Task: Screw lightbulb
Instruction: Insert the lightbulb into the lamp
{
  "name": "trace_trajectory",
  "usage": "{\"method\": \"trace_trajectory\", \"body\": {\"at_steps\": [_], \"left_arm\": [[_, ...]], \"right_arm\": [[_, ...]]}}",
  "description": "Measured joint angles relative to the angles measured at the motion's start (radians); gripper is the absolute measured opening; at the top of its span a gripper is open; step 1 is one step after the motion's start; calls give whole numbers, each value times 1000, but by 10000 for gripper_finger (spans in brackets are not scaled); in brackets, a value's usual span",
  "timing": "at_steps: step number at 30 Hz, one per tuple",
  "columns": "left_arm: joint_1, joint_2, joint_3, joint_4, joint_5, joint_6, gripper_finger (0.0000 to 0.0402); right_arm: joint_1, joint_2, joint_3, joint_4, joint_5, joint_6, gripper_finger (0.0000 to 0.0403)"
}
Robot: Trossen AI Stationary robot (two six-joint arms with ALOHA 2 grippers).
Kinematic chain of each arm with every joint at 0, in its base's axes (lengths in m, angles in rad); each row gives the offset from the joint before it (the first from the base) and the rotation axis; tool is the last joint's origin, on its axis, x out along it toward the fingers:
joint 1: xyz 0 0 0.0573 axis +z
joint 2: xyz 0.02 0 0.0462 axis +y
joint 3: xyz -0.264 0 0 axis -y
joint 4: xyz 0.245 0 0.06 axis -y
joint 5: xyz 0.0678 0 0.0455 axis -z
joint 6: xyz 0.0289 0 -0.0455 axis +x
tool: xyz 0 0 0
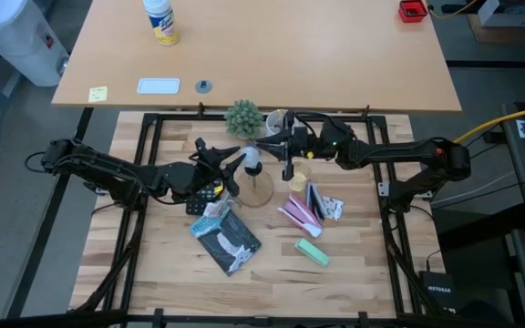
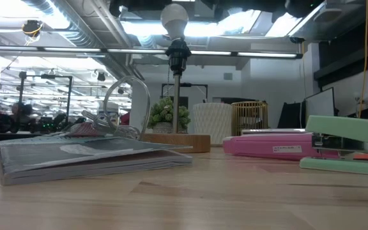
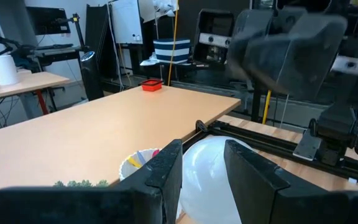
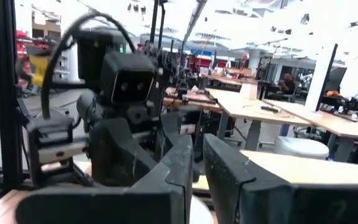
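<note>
Figure: bulb seated in the socket, tightening in hand. The lightbulb [image 2: 174,20] stands upright atop the black socket [image 2: 178,52] of the lamp stand [image 2: 176,142], whose stem rises from a wooden base on the tabletop [image 2: 235,191]. The left tool [image 3: 202,171] has its two fingers part open in front of the bulb's glass, which lies beyond their tips; actual contact cannot be confirmed. The right tool [image 4: 197,163], opposite the left one across the stand, has its fingers pressed together on nothing visible. A small plant [image 1: 242,117], a pink stapler [image 2: 276,143], a green stapler [image 2: 347,142] and a flat grey packet [image 2: 85,156] lie around the stand, outside both tools. Judged step: turning the bulb home. The next move likely calls for a firm left grip and a twist about the stem's axis, without tipping the stand.
</note>
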Motion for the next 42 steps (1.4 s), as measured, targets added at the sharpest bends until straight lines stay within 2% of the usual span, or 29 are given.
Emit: {"method": "trace_trajectory", "body": {"at_steps": [8, 19, 42], "left_arm": [[-1, 0, 0, 0, 0, -4, 114], [-1, 0, 0, 2, 0, 0, 114], [-1, 2, -2, 32, 11, 16, 114]], "right_arm": [[0, 70, 70, -74, 0, -3, 44], [0, 74, 84, -201, 0, -3, 44], [0, 50, 83, -250, 1, -3, 44]]}}
